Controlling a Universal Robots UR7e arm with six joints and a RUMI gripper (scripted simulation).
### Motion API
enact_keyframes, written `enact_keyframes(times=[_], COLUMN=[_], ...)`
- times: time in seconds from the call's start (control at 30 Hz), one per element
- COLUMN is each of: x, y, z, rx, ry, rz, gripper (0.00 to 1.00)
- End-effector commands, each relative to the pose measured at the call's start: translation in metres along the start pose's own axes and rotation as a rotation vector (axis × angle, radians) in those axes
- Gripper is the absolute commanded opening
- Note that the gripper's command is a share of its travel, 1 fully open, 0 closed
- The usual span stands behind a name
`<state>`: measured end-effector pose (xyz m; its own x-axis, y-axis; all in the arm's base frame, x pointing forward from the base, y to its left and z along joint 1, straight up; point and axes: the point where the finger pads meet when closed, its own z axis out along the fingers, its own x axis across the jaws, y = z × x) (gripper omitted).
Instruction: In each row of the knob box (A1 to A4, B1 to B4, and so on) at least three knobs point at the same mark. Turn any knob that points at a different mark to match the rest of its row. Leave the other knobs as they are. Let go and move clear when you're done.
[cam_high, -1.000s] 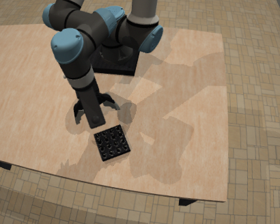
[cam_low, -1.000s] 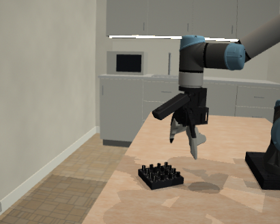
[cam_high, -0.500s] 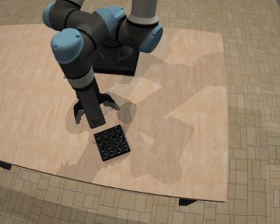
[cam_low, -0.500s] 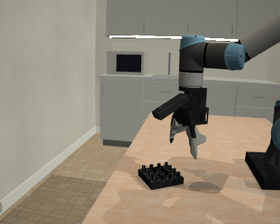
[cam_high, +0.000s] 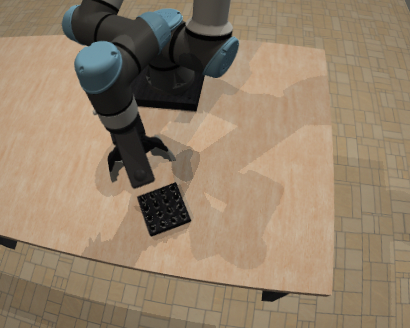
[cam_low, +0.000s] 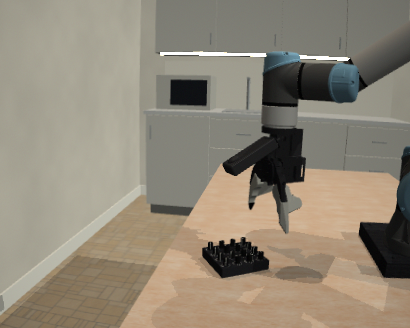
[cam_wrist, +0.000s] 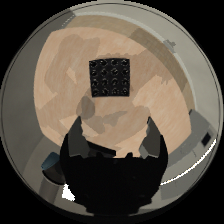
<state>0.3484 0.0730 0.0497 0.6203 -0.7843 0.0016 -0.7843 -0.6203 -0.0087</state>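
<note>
Table (cam_high: 295, 210) (cam_low: 345, 210) (cam_wrist: 55, 65): pale wood-look top, straight edges, patchy arm shadows across it. Black knob box (cam_high: 164, 209) (cam_low: 243, 269) (cam_wrist: 109, 78) sits flat on it, near one long edge; black base plate (cam_high: 192, 104) (cam_low: 367, 235) of the arm also on top, well apart from the box.

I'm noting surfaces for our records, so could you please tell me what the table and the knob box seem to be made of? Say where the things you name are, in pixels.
The table (cam_high: 280, 150) (cam_low: 345, 200) (cam_wrist: 55, 90) looks like matte light wood, given its faint grain. The knob box (cam_high: 151, 233) (cam_low: 245, 270) (cam_wrist: 110, 95) could be black plastic or painted metal.
</note>
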Motion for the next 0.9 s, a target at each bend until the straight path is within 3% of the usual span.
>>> enact_keyframes(times=[0.0, 0.2, 0.87], x=[-0.001, -0.002, -0.027], y=[0.001, -0.002, -0.023], z=[0.001, -0.001, -0.011], rx=[0.000, 0.001, 0.001], ry=[-0.001, 0.001, 0.000], rz=[0.000, -0.037, -0.460], gripper=[1.00, 1.00, 1.00])
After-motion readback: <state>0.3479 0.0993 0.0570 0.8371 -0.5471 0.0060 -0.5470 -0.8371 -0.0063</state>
